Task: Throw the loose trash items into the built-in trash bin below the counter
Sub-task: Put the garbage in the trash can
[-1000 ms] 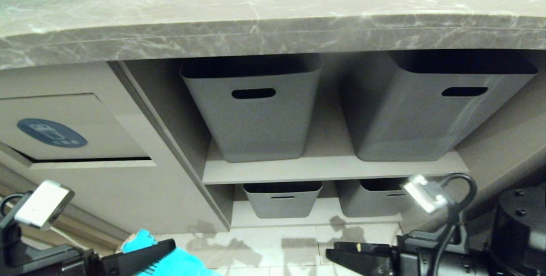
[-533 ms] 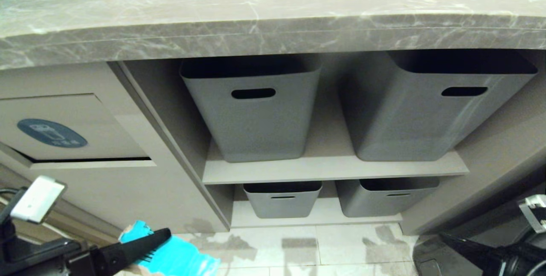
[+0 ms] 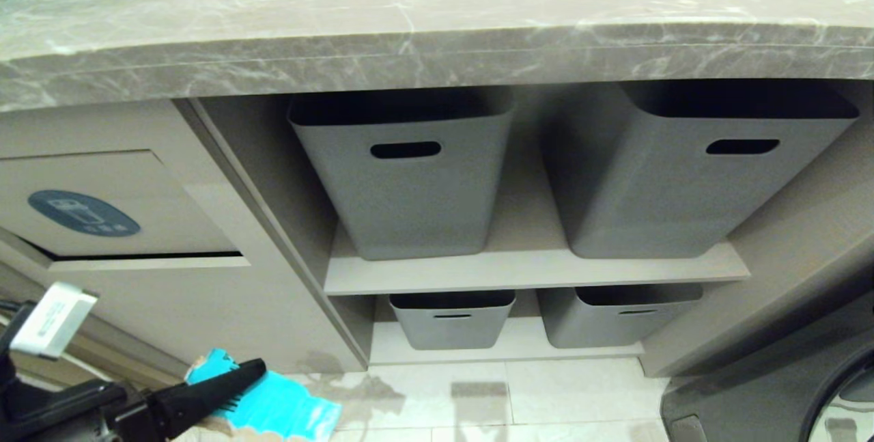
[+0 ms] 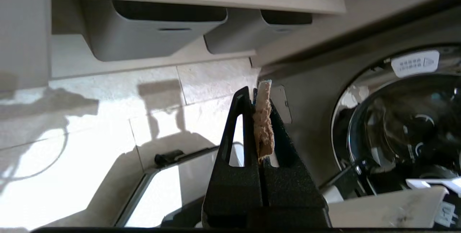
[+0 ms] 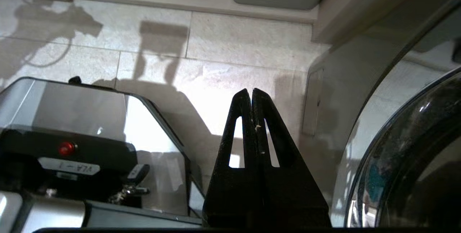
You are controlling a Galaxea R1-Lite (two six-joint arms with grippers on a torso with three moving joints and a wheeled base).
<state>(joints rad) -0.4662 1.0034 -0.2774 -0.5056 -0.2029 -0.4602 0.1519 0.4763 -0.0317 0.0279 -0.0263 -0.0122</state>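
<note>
teal wrapper pinched in left gripper, below bin flap.

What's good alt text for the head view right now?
The left gripper, low at the left, is shut on a teal wrapper and a tan cardboard piece, below the beige trash-bin flap with its blue sticker. Above runs the grey marble counter; four grey baskets sit on open shelves beside the flap.
</note>
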